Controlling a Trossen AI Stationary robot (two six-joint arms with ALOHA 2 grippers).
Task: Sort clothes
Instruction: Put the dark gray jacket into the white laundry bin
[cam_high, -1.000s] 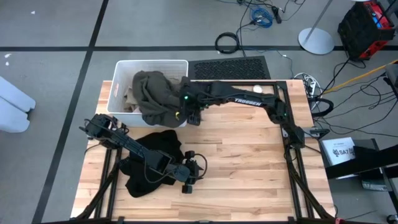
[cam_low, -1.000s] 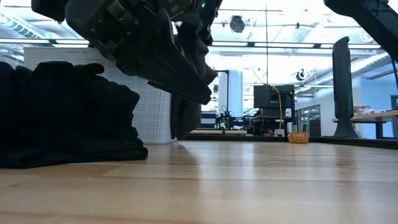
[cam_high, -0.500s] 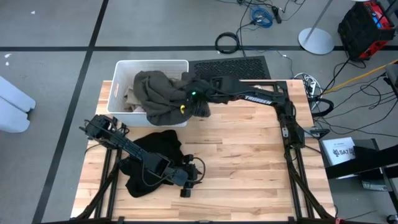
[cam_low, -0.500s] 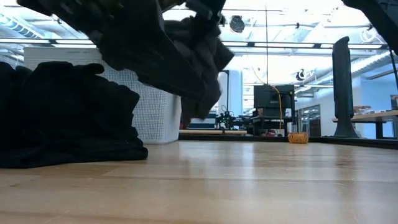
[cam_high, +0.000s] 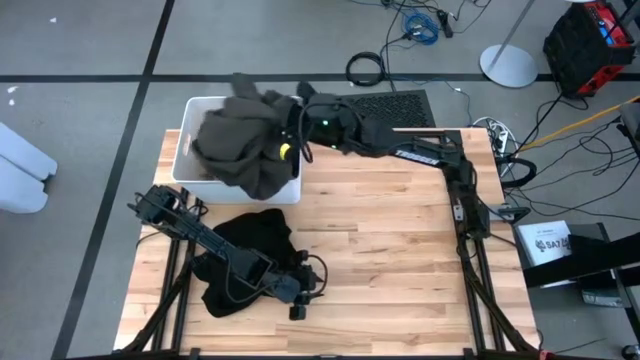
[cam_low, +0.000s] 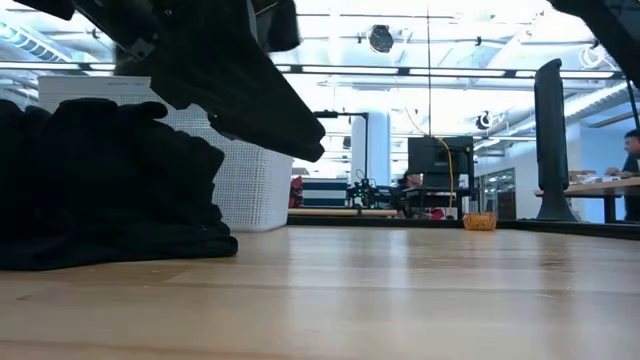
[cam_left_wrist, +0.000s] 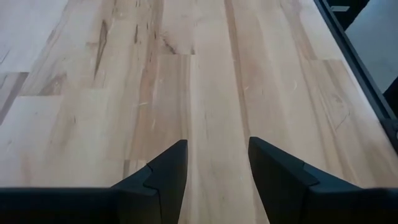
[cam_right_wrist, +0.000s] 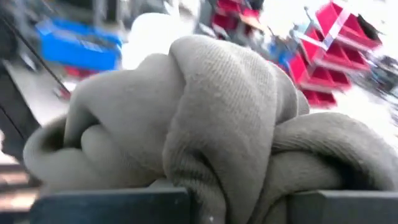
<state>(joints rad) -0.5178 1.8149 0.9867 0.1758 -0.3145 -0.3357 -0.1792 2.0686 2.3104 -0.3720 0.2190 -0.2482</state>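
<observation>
Right claw (cam_high: 290, 135), clenched on the olive garment (cam_high: 240, 145), holds it bunched above the white bin (cam_high: 180, 150); the cloth sprawls out sideways. Left claw (cam_left_wrist: 214, 171), released and empty, rests low by the black clothes (cam_high: 245, 255) on the worktop (cam_high: 400, 260).

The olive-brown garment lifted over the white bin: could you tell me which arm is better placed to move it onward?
The right arm. Its gripper is shut on the olive-brown garment, holding it above the white bin. The left gripper rests open and empty near the table's front, beside the black garment.
</observation>
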